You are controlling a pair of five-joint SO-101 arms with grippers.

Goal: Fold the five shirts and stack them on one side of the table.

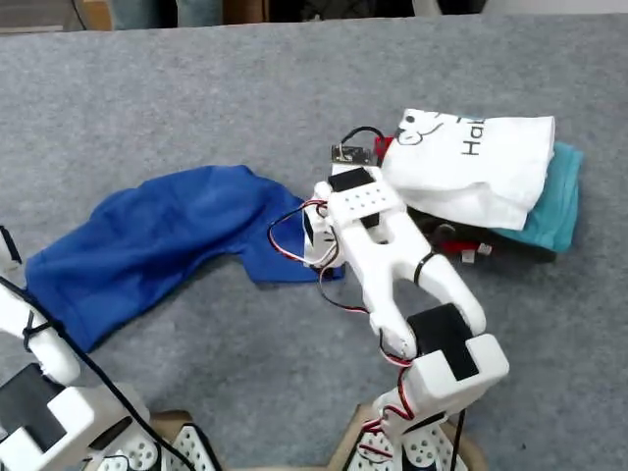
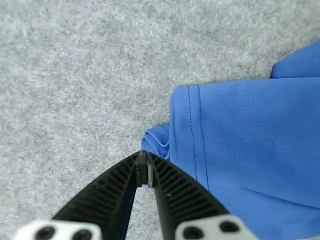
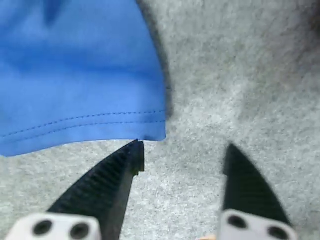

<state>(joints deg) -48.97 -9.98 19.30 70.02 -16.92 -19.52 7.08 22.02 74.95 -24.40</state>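
Note:
A blue shirt lies loosely spread from the left side to the middle of the grey table. My left gripper is at the shirt's left end, shut, with a sliver of its blue corner pinched at the tips. At the shirt's other end my right gripper stands open just above the table, one finger touching the hem corner. In the high view the right gripper sits at the shirt's right corner. A stack of folded shirts, white on top, rests at the right.
Under the white shirt in the stack lie a teal shirt and dark and red ones. The right arm's white body runs from the near edge up beside the stack. The grey table cover stretches bare at the back.

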